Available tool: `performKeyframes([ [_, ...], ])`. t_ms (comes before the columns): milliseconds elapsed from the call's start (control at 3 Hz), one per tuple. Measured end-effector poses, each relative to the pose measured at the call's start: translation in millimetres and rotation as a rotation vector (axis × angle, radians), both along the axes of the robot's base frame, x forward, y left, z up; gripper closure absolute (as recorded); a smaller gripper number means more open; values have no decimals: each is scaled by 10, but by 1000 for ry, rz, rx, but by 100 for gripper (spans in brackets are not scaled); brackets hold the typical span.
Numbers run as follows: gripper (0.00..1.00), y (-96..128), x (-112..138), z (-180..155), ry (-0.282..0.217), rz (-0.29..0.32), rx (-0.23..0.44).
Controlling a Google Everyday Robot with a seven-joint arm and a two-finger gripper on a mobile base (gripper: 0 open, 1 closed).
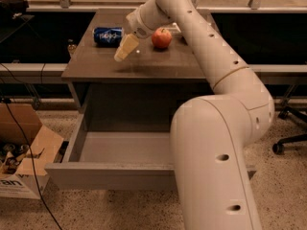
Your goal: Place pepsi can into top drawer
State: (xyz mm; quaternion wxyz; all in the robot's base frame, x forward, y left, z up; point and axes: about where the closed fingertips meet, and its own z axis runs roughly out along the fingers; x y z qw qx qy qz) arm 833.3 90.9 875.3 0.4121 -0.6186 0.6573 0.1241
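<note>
Over at 9 o'clock on the floor sits 1 brown cardboard box [24, 162], flaps open and well clear of the action. Up on the grey-brown cabinet top [144, 66], 1 small blue cylindrical pepsi can [108, 36] lies on its side near the 10 o'clock corner. It is on the top, not in the drawer, so the task's thing has yet to be picked up.

Just beside it, at the can's 4 o'clock, hangs the 1 cream-tipped gripper [125, 47], angled down and towards the can. It looks lined up for a reach, I'd judge, and nothing is in it. Whether it is released or clenched I cannot tell.

At the gripper's 3 o'clock sits 1 round red apple [161, 38], apart from the can and not what we're after. The white jointed arm [211, 56] sweeps in from 5 o'clock, arching over the cabinet.

Below, at 6 o'clock, 1 wide shallow grey top drawer [110, 176] stands open, ready to take the can from above.
</note>
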Motion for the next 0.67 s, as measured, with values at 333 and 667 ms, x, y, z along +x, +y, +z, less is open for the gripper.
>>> performKeyframes([
  [333, 0, 199, 179, 28, -20, -1, 60],
  [667, 0, 350, 305, 27, -27, 2, 102],
])
